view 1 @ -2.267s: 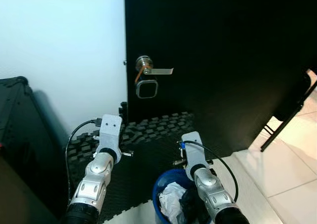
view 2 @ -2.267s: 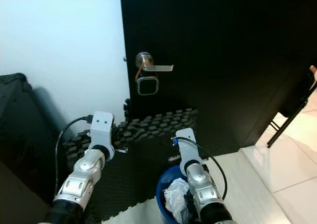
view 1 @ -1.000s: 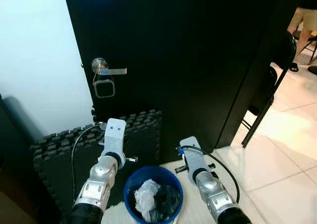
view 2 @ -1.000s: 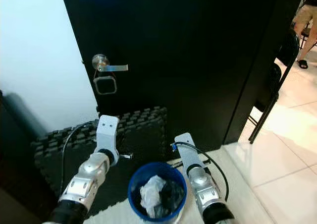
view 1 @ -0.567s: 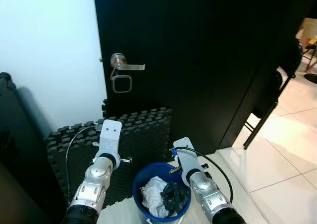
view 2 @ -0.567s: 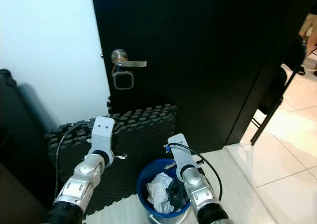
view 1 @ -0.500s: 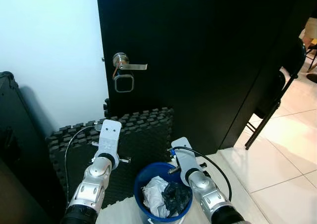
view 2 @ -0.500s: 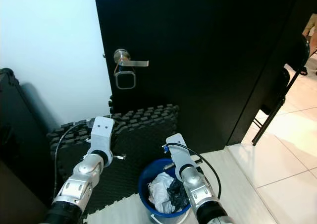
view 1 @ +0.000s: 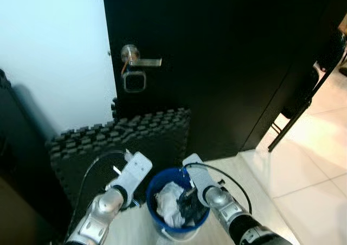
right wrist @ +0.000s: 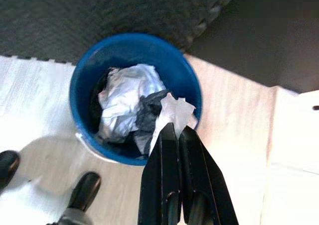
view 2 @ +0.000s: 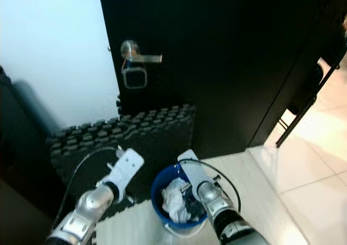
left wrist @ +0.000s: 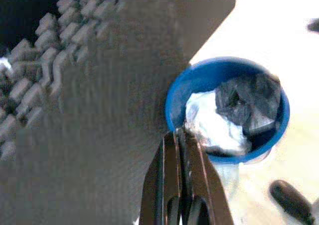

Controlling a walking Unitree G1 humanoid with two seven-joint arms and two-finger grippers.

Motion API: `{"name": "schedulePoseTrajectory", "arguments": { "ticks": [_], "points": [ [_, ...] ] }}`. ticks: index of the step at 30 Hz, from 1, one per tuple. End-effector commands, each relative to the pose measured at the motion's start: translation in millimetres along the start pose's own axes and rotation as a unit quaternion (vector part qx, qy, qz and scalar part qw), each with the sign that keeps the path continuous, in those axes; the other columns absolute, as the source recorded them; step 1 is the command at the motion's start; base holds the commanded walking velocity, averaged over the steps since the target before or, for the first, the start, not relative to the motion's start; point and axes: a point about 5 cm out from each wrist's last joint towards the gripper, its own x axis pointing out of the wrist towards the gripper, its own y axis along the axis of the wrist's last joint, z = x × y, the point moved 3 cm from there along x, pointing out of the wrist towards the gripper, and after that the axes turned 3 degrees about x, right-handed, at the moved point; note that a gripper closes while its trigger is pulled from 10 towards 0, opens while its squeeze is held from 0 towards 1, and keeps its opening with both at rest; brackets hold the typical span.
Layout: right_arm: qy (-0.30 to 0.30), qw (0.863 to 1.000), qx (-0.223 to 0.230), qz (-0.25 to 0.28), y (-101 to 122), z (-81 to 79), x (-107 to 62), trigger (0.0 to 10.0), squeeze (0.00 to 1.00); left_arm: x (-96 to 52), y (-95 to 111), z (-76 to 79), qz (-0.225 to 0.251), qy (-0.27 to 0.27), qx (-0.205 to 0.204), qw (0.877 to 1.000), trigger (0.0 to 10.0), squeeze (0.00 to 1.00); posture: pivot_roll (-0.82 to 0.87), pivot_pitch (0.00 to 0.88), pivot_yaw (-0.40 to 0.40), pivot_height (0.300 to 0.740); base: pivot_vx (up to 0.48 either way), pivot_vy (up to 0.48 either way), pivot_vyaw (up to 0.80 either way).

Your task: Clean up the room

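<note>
Right claw (right wrist: 175, 130) sits over the blue bucket (right wrist: 87, 70), its two black fingers pressed together on a scrap of white paper (right wrist: 173, 111) that sticks out past the tips, above the bucket's far rim. From my head cameras I see that arm angled in over the bucket's right side. My left claw (left wrist: 178, 135) is narrow too, fingers together with nothing between them, its tips just at the bucket's near edge in the wrist camera, on the side where the dark foam mat (left wrist: 99, 85) lies.

I see the bucket (view 1: 154, 182) standing on pale flooring (view 1: 303, 201) between my two arms, close in front of me. It holds crumpled white paper (view 1: 168, 199) and a crumpled black bag (view 1: 191, 204), piled near the rim. Interlocking foam mats (view 1: 124, 142) with toothed edges lean behind it against a black door (view 1: 227, 66), which has a silver lever handle (view 1: 142, 60) and a square lock plate (view 1: 132, 82) below. White wall (view 1: 49, 44) is to the left, and a black folding chair (view 1: 303, 101) stands well off to the right.
</note>
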Motion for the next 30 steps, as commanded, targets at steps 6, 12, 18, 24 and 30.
{"name": "schedulePoseTrajectory", "arguments": {
  "ticks": [6,12,18,24,30],
  "points": [
    [-0.026,0.998,0.051,0.004,1.8,9.5,0.8,10.0,0.00,-15.0,-5.0,8.2,-0.003,-0.046,0.060,0.997,10.0,0.00,0.10,0.250,-0.070,0.740,0.000,0.000,0.00],
    [-0.029,0.994,0.094,0.051,28.6,10.4,3.1,10.0,0.00,-23.5,-2.8,10.1,0.001,-0.049,0.059,0.997,10.0,0.00,0.11,0.274,-0.067,0.740,0.000,0.000,0.00],
    [-0.044,0.991,0.088,0.088,53.0,17.8,3.6,10.0,0.00,-29.7,-0.6,12.5,0.001,-0.057,0.061,0.997,10.0,0.00,0.11,0.296,-0.068,0.740,0.000,0.000,0.00],
    [-0.070,0.986,0.087,0.123,76.0,32.5,1.8,10.0,0.00,-32.9,-1.8,11.3,-0.004,-0.055,0.062,0.997,10.0,0.00,0.12,0.294,-0.073,0.740,0.000,0.000,0.00],
    [-0.092,0.982,0.079,0.146,83.1,39.1,-0.5,10.0,0.46,-34.1,-1.1,11.1,-0.007,-0.052,0.060,0.997,10.0,0.00,0.12,0.288,-0.072,0.740,0.000,0.000,0.00]
  ]
}}
